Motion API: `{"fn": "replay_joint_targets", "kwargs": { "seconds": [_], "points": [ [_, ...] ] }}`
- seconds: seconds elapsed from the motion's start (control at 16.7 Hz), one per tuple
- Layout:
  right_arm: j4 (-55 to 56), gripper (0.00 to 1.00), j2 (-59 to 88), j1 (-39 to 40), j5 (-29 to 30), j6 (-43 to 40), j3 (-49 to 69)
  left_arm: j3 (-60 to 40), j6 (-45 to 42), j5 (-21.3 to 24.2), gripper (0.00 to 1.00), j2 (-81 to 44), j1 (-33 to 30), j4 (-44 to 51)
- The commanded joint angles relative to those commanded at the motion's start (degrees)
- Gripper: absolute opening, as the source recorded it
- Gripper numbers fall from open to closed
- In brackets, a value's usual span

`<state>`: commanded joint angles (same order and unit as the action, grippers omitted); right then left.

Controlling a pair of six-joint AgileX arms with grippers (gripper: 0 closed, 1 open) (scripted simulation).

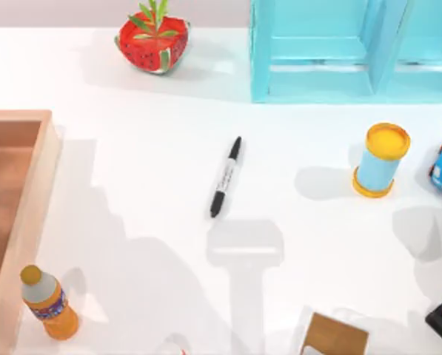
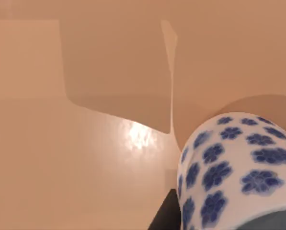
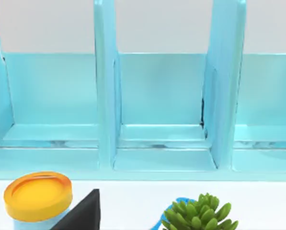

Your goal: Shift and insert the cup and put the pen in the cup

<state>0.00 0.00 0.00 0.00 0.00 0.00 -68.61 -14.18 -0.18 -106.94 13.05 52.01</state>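
White counter (image 1: 132, 185) spreads wide, with a wooden tray (image 1: 35, 192) at its left edge and a light-blue divided rack (image 1: 317, 52) at the back right. Inside the tray, the left wrist view has the cup (image 2: 234, 167) right up close over the tray floor, a dark finger (image 2: 166, 215) touching its side; whether the left tool grips it, I cannot tell. Mid-counter lies the pen (image 1: 226, 177), flat, slanted, well apart from the yellow-rimmed cylinder (image 1: 382, 159). The right tool's state: cannot tell.
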Motion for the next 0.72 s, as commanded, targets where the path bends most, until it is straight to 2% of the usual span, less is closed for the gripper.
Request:
{"fn": "replay_joint_targets", "kwargs": {
  "seconds": [0.24, 0.72],
  "points": [
    [0.0, 1.00, 0.0, 0.0, 0.0, 0.0, 0.0, 0.0, 0.0, 0.0, 0.02, 0.0, 0.0, 0.0],
    [0.0, 1.00, 0.0, 0.0, 0.0, 0.0, 0.0, 0.0, 0.0, 0.0, 0.00, 0.0, 0.0, 0.0]
  ]
}}
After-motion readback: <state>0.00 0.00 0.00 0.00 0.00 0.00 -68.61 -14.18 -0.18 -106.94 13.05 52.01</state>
